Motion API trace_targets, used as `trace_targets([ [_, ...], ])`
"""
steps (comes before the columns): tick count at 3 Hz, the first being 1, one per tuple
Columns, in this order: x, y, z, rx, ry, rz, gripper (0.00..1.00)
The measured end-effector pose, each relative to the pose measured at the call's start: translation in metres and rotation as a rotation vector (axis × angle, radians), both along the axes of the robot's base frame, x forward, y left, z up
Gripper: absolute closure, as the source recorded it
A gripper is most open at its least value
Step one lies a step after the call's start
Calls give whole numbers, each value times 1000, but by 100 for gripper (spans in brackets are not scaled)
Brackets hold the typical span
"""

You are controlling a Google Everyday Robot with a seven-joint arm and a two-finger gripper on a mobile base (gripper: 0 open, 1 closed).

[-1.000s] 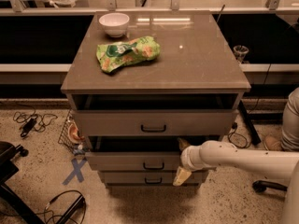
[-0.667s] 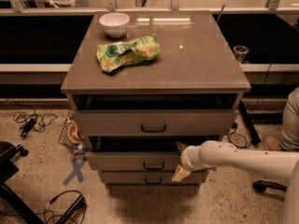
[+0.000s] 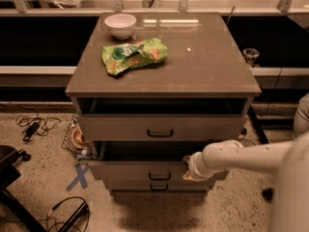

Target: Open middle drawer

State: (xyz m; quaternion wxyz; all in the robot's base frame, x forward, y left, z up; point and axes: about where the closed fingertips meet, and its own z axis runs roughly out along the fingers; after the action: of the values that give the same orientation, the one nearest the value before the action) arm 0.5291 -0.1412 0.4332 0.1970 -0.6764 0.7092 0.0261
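Note:
The middle drawer (image 3: 145, 170) is a grey-taupe drawer with a small black bar handle (image 3: 159, 177). It stands pulled partly out of the cabinet, with a dark gap behind its front. My gripper (image 3: 189, 172) is at the right part of that drawer's front, near its top edge and to the right of the handle. The white forearm (image 3: 241, 157) comes in from the right and covers most of the gripper. The top drawer (image 3: 159, 127) above is also partly out. The bottom drawer's handle (image 3: 159, 188) shows just below.
On the cabinet top (image 3: 207, 66) lie a green snack bag (image 3: 133, 55) and a white bowl (image 3: 120, 24). Cables (image 3: 34, 125) and a blue X tape mark (image 3: 77, 176) are on the floor to the left. A dark chair base (image 3: 12, 178) stands at the lower left.
The middle drawer's front and handle have come a little further out toward the camera. My gripper has stayed at the drawer's right part and moved with it.

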Motion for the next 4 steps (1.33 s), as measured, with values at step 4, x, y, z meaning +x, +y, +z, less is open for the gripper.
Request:
trace_targets([
  [4,-47,-5,11,-95,129,31,100],
])
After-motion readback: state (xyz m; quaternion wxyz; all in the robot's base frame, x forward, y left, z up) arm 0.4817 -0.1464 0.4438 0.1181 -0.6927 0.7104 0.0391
